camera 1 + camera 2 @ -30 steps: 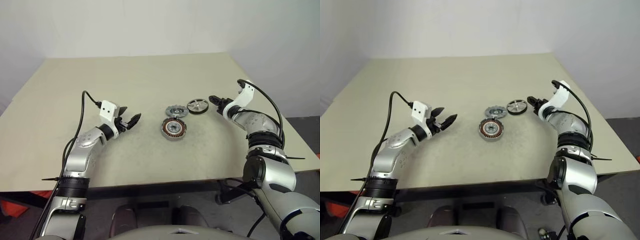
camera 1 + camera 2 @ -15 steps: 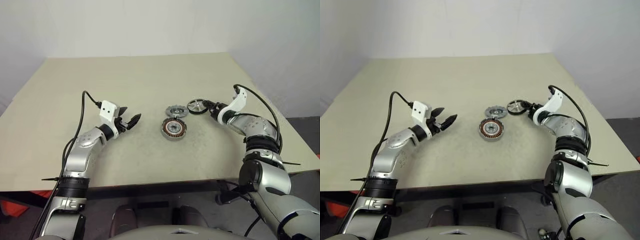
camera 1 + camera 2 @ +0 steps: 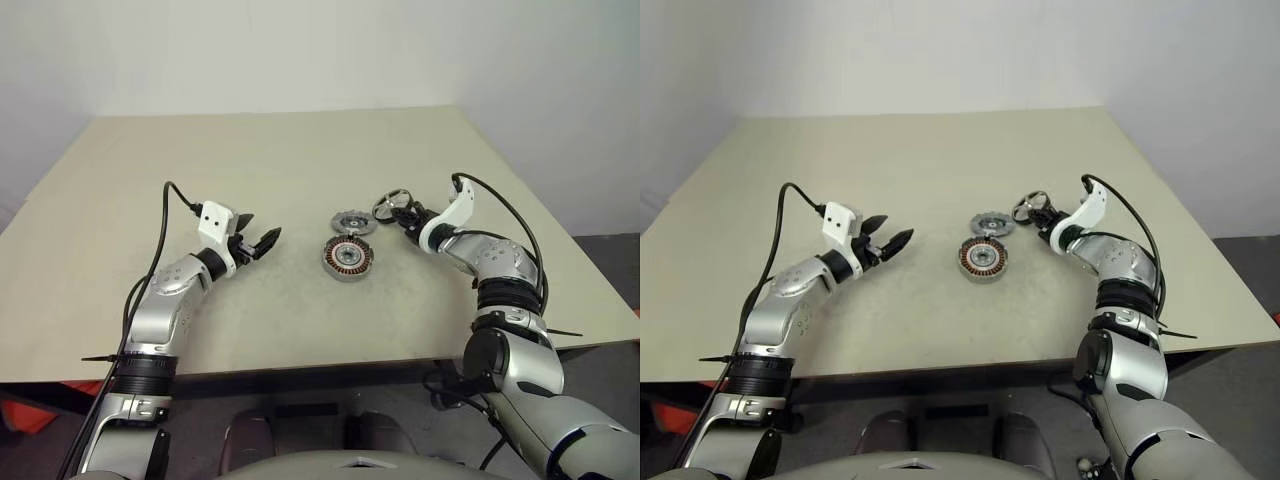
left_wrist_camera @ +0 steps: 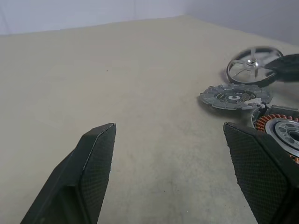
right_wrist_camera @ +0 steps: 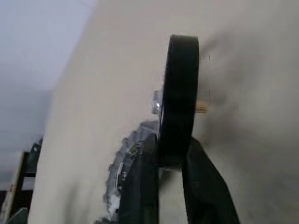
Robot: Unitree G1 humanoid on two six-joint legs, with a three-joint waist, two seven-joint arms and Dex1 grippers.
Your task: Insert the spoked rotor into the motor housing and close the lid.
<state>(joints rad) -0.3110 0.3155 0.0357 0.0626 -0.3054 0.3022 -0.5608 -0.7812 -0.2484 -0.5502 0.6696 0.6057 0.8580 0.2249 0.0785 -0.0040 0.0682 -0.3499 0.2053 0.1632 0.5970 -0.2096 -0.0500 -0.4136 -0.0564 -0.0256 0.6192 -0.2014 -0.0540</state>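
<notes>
The spoked rotor (image 3: 393, 205), a shiny silver wheel, stands tilted up off the table, with my right gripper (image 3: 404, 215) shut on its rim. In the right wrist view the rotor (image 5: 180, 93) is edge-on, pinched between the two fingers (image 5: 145, 182). The lid (image 3: 354, 222) lies flat with its notched rim and dark centre up, just left of the rotor. The motor housing (image 3: 348, 257) with copper windings sits in front of the lid. My left gripper (image 3: 258, 243) hovers open and empty left of the housing, pointing toward it; its wrist view shows the lid (image 4: 233, 97), the housing (image 4: 280, 130) and the rotor (image 4: 254, 65).
The beige table (image 3: 300, 150) stretches wide behind and to the left of the parts. Its right edge (image 3: 560, 230) runs close behind my right arm, and a plain wall rises behind the table.
My right gripper moved left to the rotor and shut on its rim. The rotor, flat before, now stands tilted up. The left arm stayed still.
</notes>
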